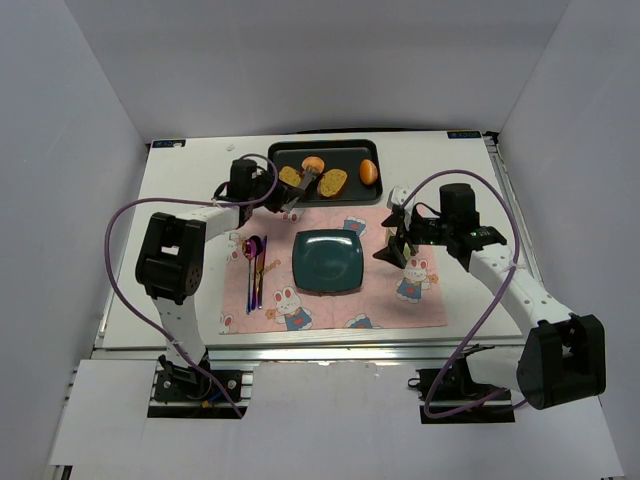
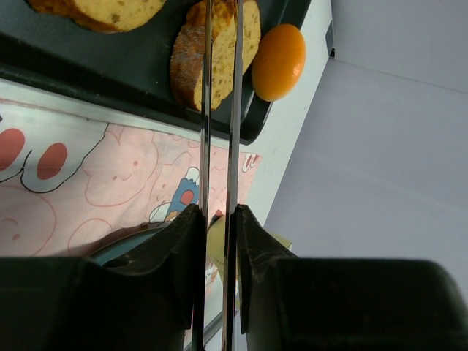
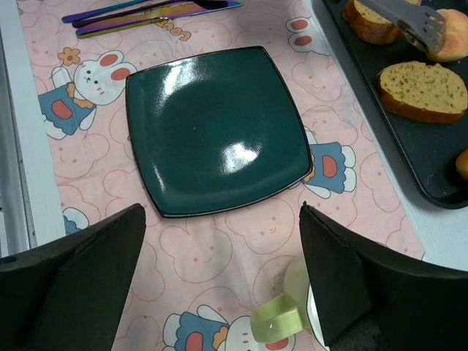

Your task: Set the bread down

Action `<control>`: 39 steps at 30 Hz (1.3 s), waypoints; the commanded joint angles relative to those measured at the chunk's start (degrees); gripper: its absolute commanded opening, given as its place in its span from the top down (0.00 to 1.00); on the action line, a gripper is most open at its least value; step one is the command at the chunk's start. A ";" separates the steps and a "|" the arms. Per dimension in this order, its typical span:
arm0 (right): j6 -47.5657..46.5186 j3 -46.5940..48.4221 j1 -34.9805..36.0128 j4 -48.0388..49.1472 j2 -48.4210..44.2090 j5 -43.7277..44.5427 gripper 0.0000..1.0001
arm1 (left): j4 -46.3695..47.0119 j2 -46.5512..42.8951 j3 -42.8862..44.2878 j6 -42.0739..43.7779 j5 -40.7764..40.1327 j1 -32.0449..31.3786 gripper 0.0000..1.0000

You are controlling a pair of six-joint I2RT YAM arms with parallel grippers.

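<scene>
— Left jaws are closed on thin metal tongs [image 3: 409,20]. Where do the tips reach?
— Into the black tray [image 1: 345,155], against the small round golden-orange bun [image 1: 314,165], which lies there near two oval toasted slices [image 1: 332,182]. Whether it is pinched, I cannot tell.
— So the step is picking up?
— I judge so. Next: squeeze, lift, carry it to the dark teal square plate [image 1: 328,262]. Right jaws stand wide open, empty.

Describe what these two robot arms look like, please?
Both the left arm and the right arm have white tubular links joined by chunky black joints. A purple cable loops loosely along each. The fingers are matte black, wedge-shaped blocks.
</scene>
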 commanded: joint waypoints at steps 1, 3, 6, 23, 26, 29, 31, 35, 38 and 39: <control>0.19 -0.27 -0.28 1.17 -1.57 -1.45 0.10 | 4.33 -5.17 1.79 1.54 1.18 0.37 1.00; 0.02 -0.27 -0.28 1.17 -1.57 -1.45 0.11 | 5.91 -7.02 0.91 1.81 1.45 0.37 1.00; -0.16 -0.36 -0.37 1.17 -1.84 -1.62 0.11 | 7.85 -9.56 -0.32 1.81 2.15 0.37 1.00; -3.32 -1.50 -0.54 1.52 -5.79 -2.33 0.11 | -15.06 -38.46 -20.08 15.15 11.82 -0.16 1.00; -3.32 -1.68 -0.46 1.35 -6.14 -2.85 0.11 | -24.29 -49.17 -25.80 18.33 13.66 -0.24 1.00; -2.97 -1.15 -0.46 0.82 -5.53 -2.94 0.11 | -31.51 -54.12 -30.81 20.35 14.98 -0.51 1.00; -2.54 -0.54 -0.54 0.64 -4.83 -3.12 0.10 | -32.40 -57.29 -34.15 19.74 15.95 -0.68 1.00; -2.18 0.34 -0.54 0.47 -4.03 -3.56 0.10 | -32.84 -56.69 -36.71 21.22 16.22 -1.56 1.00; -2.18 0.87 -0.54 -0.06 -3.86 -3.47 0.11 | -33.63 -53.61 -35.83 23.85 15.69 -2.27 1.00; -2.27 0.87 -0.54 -0.15 -4.03 -3.21 0.11 | -33.98 -52.13 -35.57 24.48 15.69 -2.27 1.00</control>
